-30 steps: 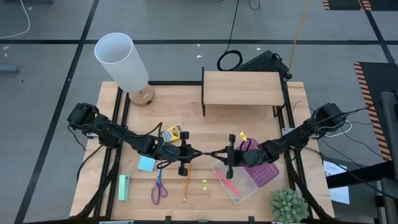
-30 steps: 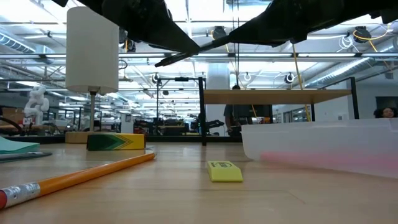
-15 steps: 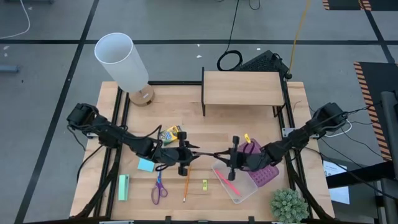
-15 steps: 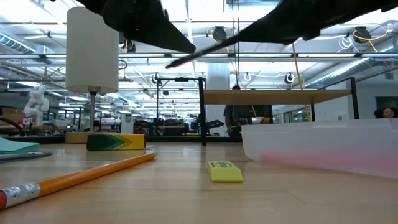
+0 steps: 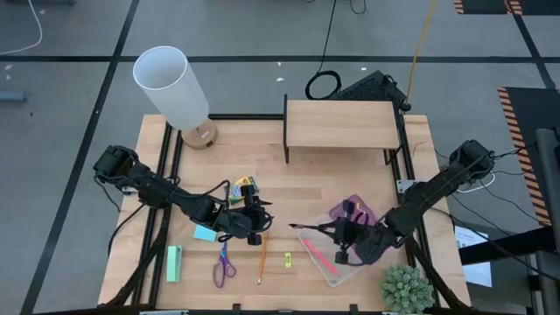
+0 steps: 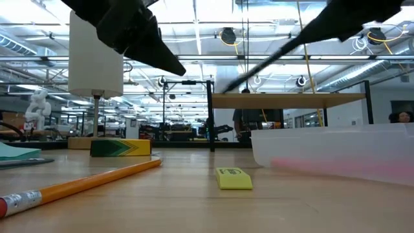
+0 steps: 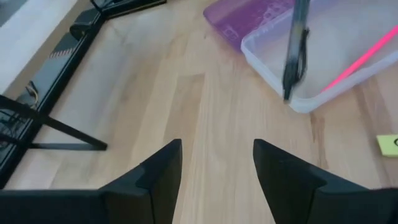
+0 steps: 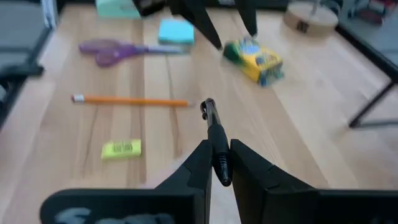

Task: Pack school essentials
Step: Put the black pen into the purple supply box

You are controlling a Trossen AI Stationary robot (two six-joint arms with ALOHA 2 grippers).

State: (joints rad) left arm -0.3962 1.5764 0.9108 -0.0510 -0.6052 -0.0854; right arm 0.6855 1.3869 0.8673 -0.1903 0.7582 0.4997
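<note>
The right claw (image 8: 217, 163) is gripping the black pen (image 8: 215, 138) and holding it above the clear bin (image 5: 343, 268), where the pink pen (image 5: 320, 257) is lying. The left claw (image 7: 216, 160) is hanging open and empty over the tabltop (image 5: 289, 185), near the crayon box (image 5: 244, 188). The scissors (image 5: 222, 266), pencil (image 5: 262, 262) and note pad (image 5: 205, 233) are lying on the tabletop.

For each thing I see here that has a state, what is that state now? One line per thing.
Left gripper: open, empty, above the table.
Right gripper: shut on the black pen, held over the clear bin's edge.
Pink pen: lying inside the clear bin.
Orange pencil: flat on the table.
Purple-handled scissors: flat on the table.
Yellow crayon box: lying on the table.
Light-blue note pad: on the table, partly under the left arm.
</note>
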